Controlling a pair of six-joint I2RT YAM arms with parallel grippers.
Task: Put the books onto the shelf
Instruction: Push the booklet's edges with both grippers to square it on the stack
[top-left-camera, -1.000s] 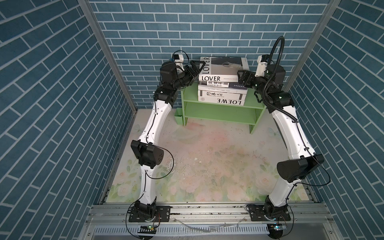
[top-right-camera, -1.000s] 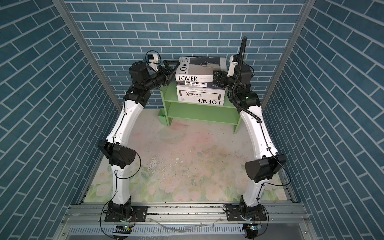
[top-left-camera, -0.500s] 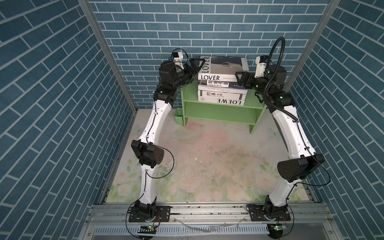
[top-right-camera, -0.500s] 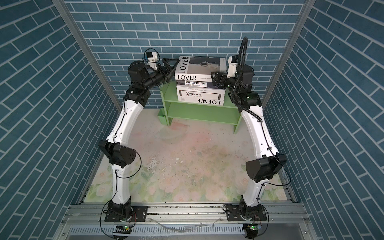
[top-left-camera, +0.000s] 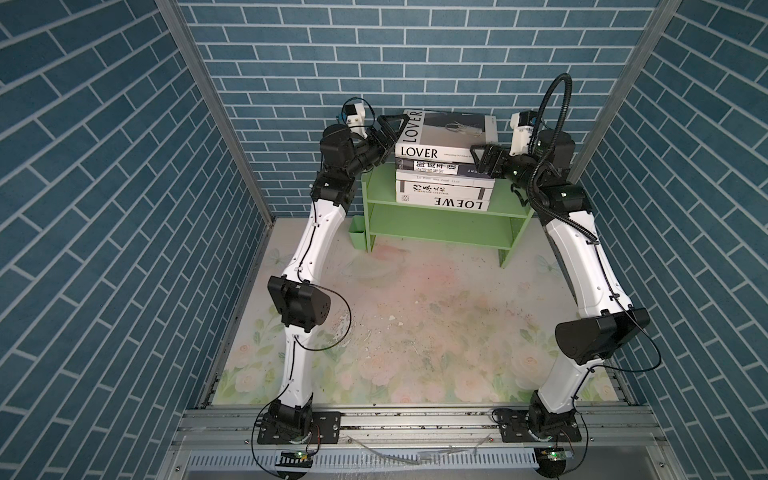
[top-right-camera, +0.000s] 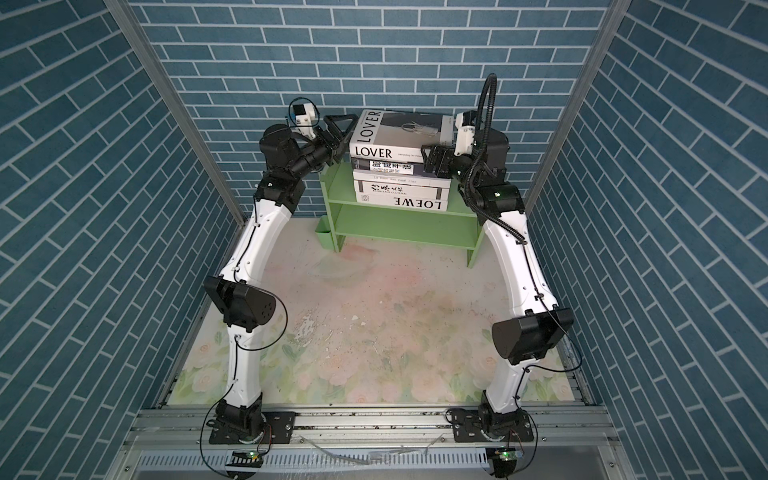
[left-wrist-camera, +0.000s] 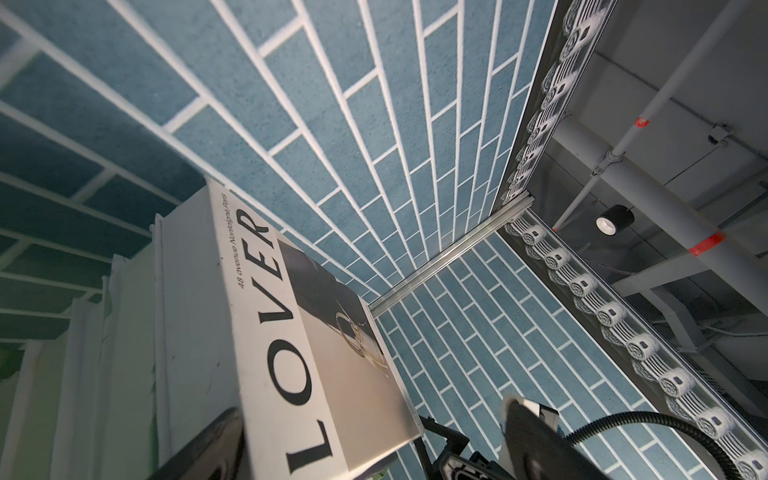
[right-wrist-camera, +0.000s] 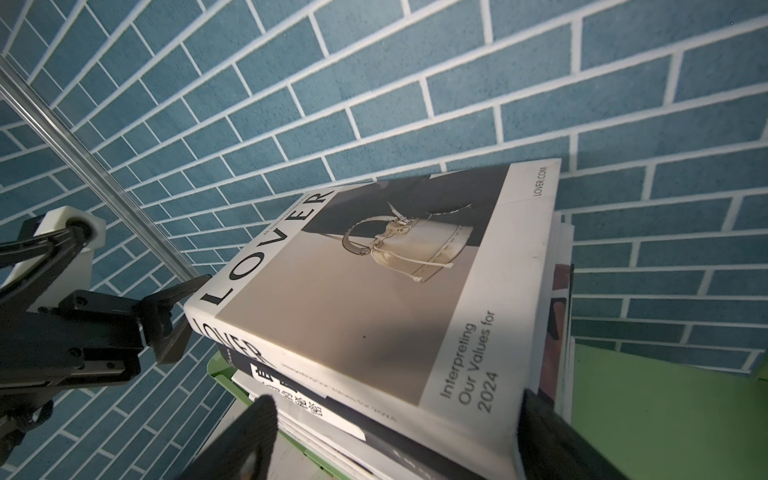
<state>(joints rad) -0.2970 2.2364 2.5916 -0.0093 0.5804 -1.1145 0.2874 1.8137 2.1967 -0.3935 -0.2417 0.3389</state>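
White covers and black lettering — the books lie flat in one stack on the upper tier of the light green shelf, at twelve o'clock against the blue brick wall in both top views. The LOVER book tops it. The left gripper hangs at its nine o'clock, jaws wide and empty; the right gripper sits at four o'clock, also wide. A small green cup stands at the shelf's eight o'clock, and the floral tabletop spreads open toward six.

The left wrist view has the LOVER cover close, one dark finger beside its edge.

The right wrist view shows the right fingers straddling the near corner — apart, not pinching.
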